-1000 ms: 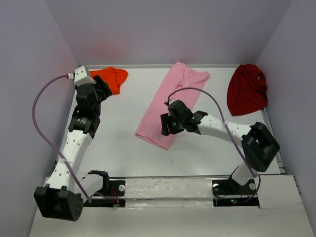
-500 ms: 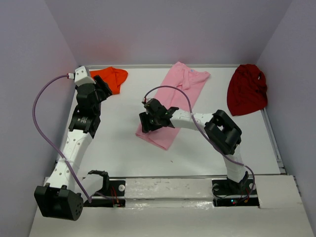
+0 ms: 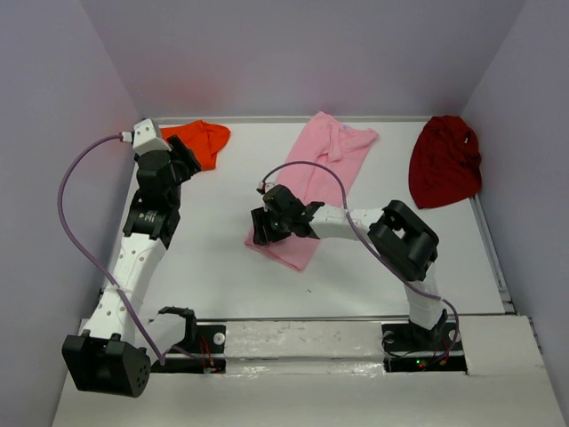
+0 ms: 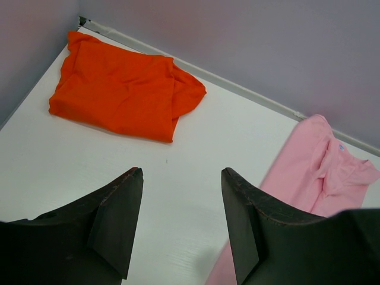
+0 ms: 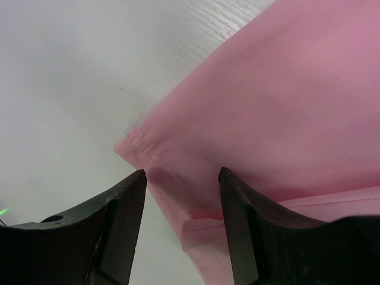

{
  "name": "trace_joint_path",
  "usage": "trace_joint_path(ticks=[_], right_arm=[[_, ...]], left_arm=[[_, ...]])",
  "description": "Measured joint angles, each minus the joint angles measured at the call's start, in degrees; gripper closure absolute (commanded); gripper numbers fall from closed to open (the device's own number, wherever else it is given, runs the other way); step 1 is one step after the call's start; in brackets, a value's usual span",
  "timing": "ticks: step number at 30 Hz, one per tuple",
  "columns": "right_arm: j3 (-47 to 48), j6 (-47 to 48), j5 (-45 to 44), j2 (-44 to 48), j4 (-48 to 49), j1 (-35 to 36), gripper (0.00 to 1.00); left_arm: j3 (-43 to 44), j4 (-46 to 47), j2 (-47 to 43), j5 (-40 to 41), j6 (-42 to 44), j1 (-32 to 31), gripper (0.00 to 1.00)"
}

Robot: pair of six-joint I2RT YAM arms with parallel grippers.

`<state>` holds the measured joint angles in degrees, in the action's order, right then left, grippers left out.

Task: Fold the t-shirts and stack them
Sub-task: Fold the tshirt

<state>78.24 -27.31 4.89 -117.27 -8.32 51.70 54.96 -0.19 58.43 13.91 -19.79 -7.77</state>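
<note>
The light pink t-shirt (image 3: 316,176) lies folded into a long strip across the middle of the table. My right gripper (image 3: 260,229) is open and low over its near left corner. In the right wrist view the pink t-shirt (image 5: 267,101) shows its hemmed corner between the open fingers of the right gripper (image 5: 182,173). The bright orange t-shirt (image 3: 201,142) lies folded at the back left. My left gripper (image 3: 188,159) is open and empty just in front of it. The left wrist view shows the orange t-shirt (image 4: 122,86) beyond the left gripper (image 4: 182,172). The dark red t-shirt (image 3: 444,160) lies crumpled at the back right.
Grey walls close the table at the back and both sides. A raised rim (image 3: 267,118) runs along the back edge. A purple cable (image 3: 71,222) loops out from the left arm. The pink t-shirt also shows at the right of the left wrist view (image 4: 314,172).
My right gripper has moved left along the near end of the pink t-shirt to its left corner, with the arm folding in. The left arm has not moved.
</note>
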Motion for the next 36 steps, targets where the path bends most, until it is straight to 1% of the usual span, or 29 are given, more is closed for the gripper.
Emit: trace_joint_path(ticks=[9, 18, 25, 30, 36], right_arm=[[-10.1, -0.9, 1.0, 5.6, 6.2, 0.0, 0.42], [-23.6, -3.0, 1.2, 15.1, 10.0, 0.0, 0.42], [-33.0, -4.7, 0.5, 23.2, 10.5, 0.0, 0.43], [-37.4, -6.0, 0.5, 27.3, 10.8, 0.0, 0.42], [-38.0, -6.6, 0.5, 28.3, 10.0, 0.0, 0.41]], left_arm=[[0.0, 0.0, 0.0, 0.0, 0.0, 0.0, 0.35], [0.0, 0.0, 0.0, 0.0, 0.0, 0.0, 0.35], [0.0, 0.0, 0.0, 0.0, 0.0, 0.0, 0.35], [0.0, 0.0, 0.3, 0.0, 0.0, 0.0, 0.35], [0.0, 0.0, 0.3, 0.0, 0.0, 0.0, 0.35]])
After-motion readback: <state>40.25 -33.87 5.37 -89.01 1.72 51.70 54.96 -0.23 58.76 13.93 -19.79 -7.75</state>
